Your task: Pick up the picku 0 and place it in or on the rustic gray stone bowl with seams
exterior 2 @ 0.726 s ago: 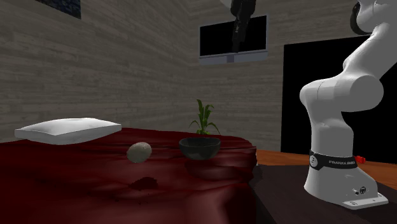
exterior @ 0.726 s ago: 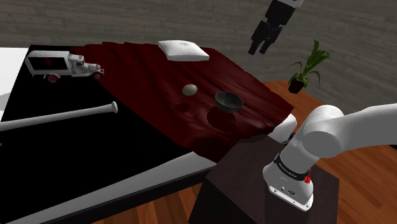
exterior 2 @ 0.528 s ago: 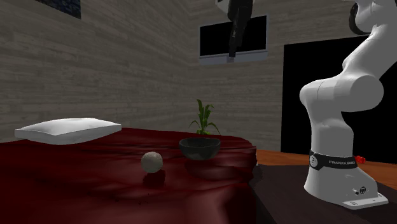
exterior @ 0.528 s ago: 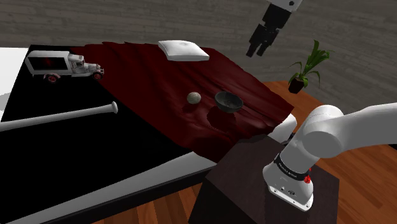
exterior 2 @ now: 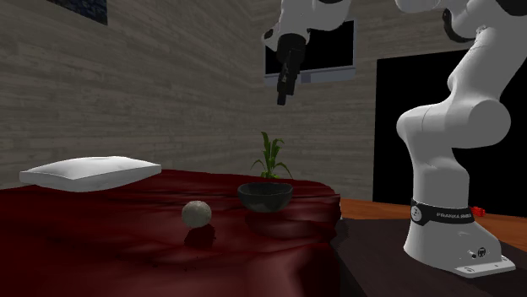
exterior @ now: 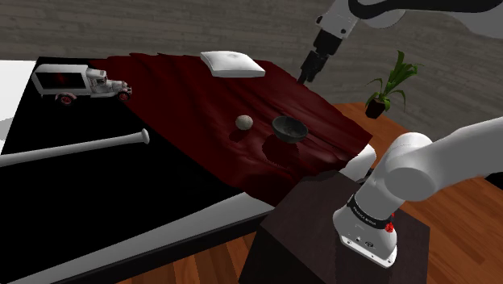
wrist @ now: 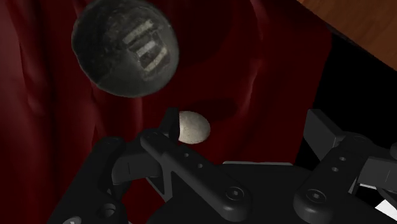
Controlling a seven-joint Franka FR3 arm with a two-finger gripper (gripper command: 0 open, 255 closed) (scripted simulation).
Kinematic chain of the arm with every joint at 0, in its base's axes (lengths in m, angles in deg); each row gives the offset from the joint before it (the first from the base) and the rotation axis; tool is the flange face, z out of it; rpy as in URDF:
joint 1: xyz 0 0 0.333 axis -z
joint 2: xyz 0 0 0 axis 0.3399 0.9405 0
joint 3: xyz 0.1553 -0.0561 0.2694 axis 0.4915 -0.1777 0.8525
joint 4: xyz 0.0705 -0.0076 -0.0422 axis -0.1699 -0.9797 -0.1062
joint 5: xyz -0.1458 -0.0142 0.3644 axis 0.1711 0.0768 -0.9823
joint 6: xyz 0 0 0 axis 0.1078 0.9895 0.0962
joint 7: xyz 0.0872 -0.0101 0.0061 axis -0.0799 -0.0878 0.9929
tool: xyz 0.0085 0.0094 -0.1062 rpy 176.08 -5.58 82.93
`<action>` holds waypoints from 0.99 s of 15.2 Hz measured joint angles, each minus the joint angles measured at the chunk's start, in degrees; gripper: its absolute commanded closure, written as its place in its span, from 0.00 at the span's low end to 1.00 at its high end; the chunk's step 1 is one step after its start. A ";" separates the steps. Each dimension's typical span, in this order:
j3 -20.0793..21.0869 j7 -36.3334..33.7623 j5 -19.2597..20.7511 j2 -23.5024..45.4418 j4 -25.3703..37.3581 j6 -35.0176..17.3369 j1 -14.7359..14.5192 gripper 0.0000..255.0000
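Note:
A pale, egg-like ball (exterior: 244,123) rests on the dark red cloth (exterior: 193,89), just off the shoulder view's left of a dark grey stone bowl (exterior: 289,128). From the second exterior view the ball (exterior 2: 196,213) sits in front of the bowl (exterior 2: 264,195), a short gap between them. My gripper (exterior: 306,77) hangs high above the cloth, beyond the bowl, pointing down (exterior 2: 282,97). In the wrist view its fingers (wrist: 168,124) stand apart with nothing between them, and the ball (wrist: 193,126) and the empty bowl (wrist: 124,46) lie far below.
A white pillow (exterior: 232,64) lies at the cloth's far end. A toy truck (exterior: 81,82) and a baseball bat (exterior: 76,148) sit on a black area to the shoulder view's left. A potted plant (exterior: 387,85) stands behind the dark stand (exterior: 322,234).
The ball dropped a little toward the bowl and came to rest on the cloth. My gripper swung down and toward the shoulder view's left, and the arm's upper links came into view.

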 measured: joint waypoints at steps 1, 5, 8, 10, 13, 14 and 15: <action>-1.31 2.08 -0.35 1.70 -0.05 -1.64 -0.46 0.00; -6.06 10.38 -2.91 9.29 0.68 -7.86 -2.87 0.00; -9.69 17.47 -6.14 15.78 1.95 -11.99 -4.99 0.00; -11.99 22.54 -9.03 20.53 3.97 -13.63 -6.39 0.00; -14.89 30.82 -14.77 28.51 7.66 -15.47 -8.25 0.00; -15.49 33.42 -16.78 31.01 9.13 -15.53 -8.66 0.00; -15.97 36.24 -19.01 33.62 10.06 -16.11 -8.95 0.00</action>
